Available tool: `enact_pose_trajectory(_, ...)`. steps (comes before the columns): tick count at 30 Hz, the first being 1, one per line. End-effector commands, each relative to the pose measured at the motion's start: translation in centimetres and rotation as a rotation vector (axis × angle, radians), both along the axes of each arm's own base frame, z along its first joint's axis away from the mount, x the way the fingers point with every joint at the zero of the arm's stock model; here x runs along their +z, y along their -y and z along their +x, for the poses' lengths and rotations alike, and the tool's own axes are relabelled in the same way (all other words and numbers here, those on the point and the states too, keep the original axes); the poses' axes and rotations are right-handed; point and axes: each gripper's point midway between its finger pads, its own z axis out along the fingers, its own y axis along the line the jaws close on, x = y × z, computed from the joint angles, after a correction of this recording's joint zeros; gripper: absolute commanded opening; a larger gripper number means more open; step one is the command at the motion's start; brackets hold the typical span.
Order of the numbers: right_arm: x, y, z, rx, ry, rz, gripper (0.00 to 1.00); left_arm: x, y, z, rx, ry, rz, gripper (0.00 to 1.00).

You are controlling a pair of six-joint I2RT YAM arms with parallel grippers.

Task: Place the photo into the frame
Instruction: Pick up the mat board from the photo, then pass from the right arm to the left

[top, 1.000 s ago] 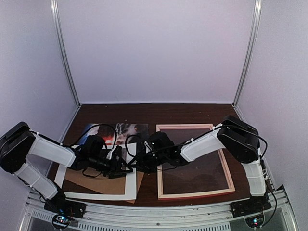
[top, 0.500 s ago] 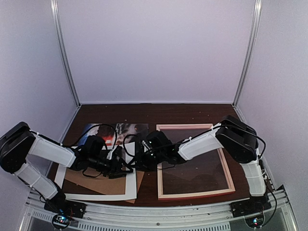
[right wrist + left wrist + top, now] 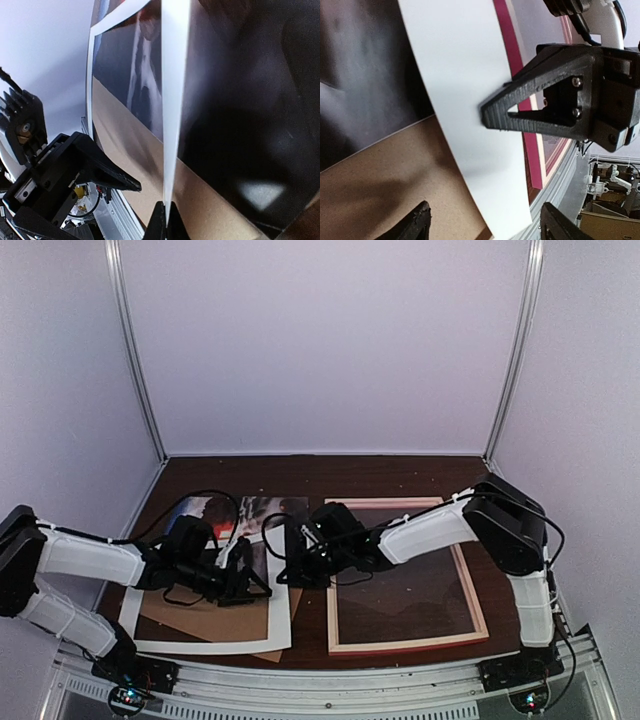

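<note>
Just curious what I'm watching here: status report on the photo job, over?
Copy: left jaws open, right jaws shut on white mat edge; photo outside frame, partly under mat and on cardboard; frame empty alongside.

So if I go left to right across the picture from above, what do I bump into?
left arm → left gripper, open → right gripper, pinching the edge of the white mat → frame
</note>
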Motion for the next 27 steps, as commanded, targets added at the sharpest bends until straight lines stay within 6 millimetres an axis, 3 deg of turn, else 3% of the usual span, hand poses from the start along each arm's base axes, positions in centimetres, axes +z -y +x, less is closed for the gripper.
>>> enact_pose_trajectory(1,4.9,2.0,1.8,-0.001,0.129,0.006,0.0,4.1,-0.6,1.5,-0.016,0.192,0.047,0.78)
enact_pose_trajectory(6,7.4,5.0,2.7,0.053,0.215,-0.061,0.0,9.3,-2.5,2.9,0.019,0.407,0.121,0.82)
enact_pose_trajectory(12,11.8,9.4,2.7,0.158,0.331,-0.136,0.0,12.1,-4.3,3.8,-0.022,0.503,0.276,0.84)
enact_pose_trajectory(20,17.1,13.5,-1.1,0.378,0.438,-0.176,0.0,16.4,-3.2,6.0,-0.181,0.674,0.352,0.83)
enact_pose_trajectory(27,21.6,17.8,-4.3,0.495,0.574,-0.233,0.0,20.5,-1.3,7.1,-0.347,0.787,0.269,0.83)
